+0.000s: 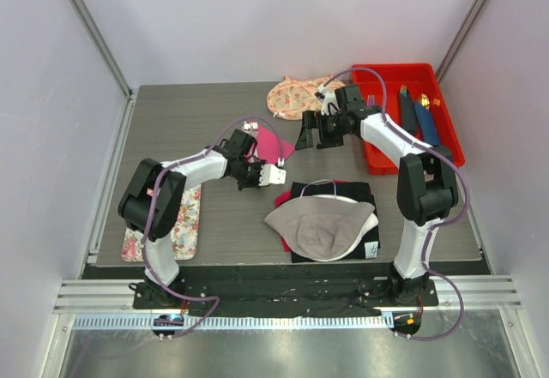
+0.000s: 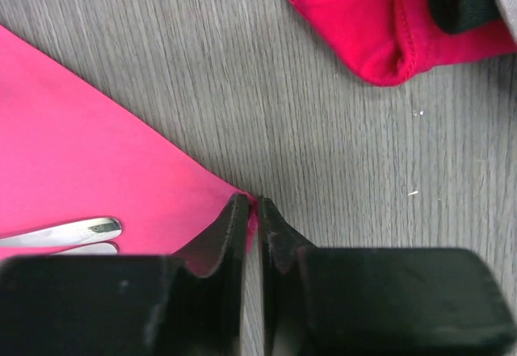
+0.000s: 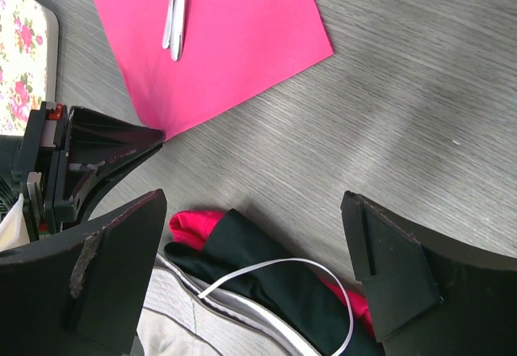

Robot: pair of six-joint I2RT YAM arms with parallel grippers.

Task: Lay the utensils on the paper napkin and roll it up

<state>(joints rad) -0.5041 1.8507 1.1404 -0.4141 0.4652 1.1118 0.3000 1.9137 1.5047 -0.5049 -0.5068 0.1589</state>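
Left fingers (image 2: 230,243) are pressed nearly together right on one corner of the thin bright pink square paper napkin (image 2: 81,146). There's a sliver of pink caught between the tips, so they're pinching that corner. Right fingers (image 3: 105,275) are spread wide with nothing in them, hanging over the grey wood-grain tabletop (image 3: 420,90) just beside the napkin.

The napkin lies flat around the middle of the tabletop, between the two arms. The pair of slim shiny silver metal utensils (image 3: 175,13) is lying on it, side by side and pretty much touching. Only the handle ends show, so I can't tell what kind they are.

Container-wise, there's one red plastic bin (image 1: 390,76) at the far right. Inside are a couple of dark blue napkin rolls (image 1: 410,114) lying next to each other, with small gold bits at their far ends. Too small to make out more.

Other stuff:
- A grey cloth (image 1: 317,224) is draped over folded black and red fabric (image 2: 371,33) at the near edge. The red edge is near the pinched corner but not touching it.
- A floral rectangular mat (image 1: 184,224) sits on the left, by the left arm.
- A round floral cloth (image 1: 296,97) is at the back, just beside the bin.
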